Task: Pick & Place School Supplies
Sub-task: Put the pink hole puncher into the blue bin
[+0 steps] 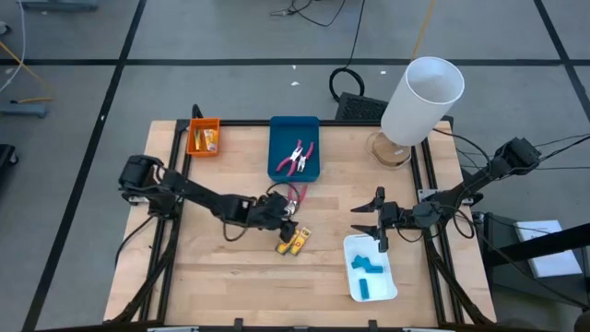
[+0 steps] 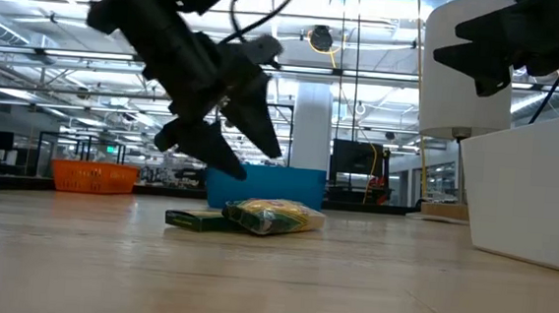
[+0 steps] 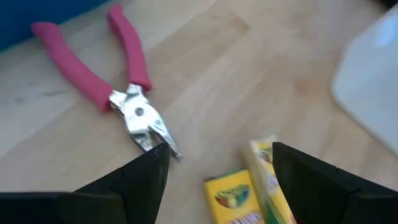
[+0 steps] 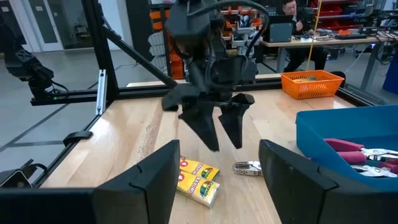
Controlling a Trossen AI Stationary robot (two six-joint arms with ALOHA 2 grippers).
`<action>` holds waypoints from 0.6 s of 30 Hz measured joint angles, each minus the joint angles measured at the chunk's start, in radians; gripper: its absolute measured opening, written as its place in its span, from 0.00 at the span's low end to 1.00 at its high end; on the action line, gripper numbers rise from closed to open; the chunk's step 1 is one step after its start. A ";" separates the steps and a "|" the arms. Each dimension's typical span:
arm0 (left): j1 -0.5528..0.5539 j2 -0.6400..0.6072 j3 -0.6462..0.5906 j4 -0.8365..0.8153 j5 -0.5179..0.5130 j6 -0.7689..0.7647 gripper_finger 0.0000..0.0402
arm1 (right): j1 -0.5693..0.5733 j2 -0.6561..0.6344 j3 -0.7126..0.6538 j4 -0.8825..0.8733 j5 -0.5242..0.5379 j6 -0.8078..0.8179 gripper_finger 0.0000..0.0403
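Two yellow crayon boxes (image 1: 293, 242) lie side by side flat on the table, also seen as crayon boxes (image 3: 249, 193) in the left wrist view. Pink-handled pliers (image 3: 112, 68) lie flat on the wood just beyond them, near the blue tray. My left gripper (image 1: 281, 216) hangs open, slanting down, just above the boxes and the pliers' jaws, touching neither; from the low view the left gripper (image 2: 245, 154) is clear of the table. My right gripper (image 1: 378, 229) waits open, level, over the white tray's far end.
A blue tray (image 1: 293, 148) at the back holds more pliers. An orange tray (image 1: 204, 136) sits at the far left corner. A white tray (image 1: 371, 269) near the front right holds light-blue blocks. A tall white cylinder (image 1: 419, 101) stands at the back right.
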 joint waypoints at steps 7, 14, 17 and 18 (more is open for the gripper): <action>0.014 0.143 0.239 -0.387 -0.108 -0.104 0.72 | 0.000 0.000 0.000 0.003 0.000 0.004 0.52; 0.033 0.268 0.384 -0.473 -0.139 -0.097 0.72 | 0.000 0.000 0.000 0.007 0.000 0.005 0.52; 0.040 0.292 0.402 -0.477 -0.146 -0.106 0.72 | 0.000 0.000 0.000 0.007 0.000 0.007 0.52; 0.042 0.295 0.402 -0.477 -0.146 -0.113 0.72 | 0.000 0.000 0.000 0.008 0.000 0.007 0.52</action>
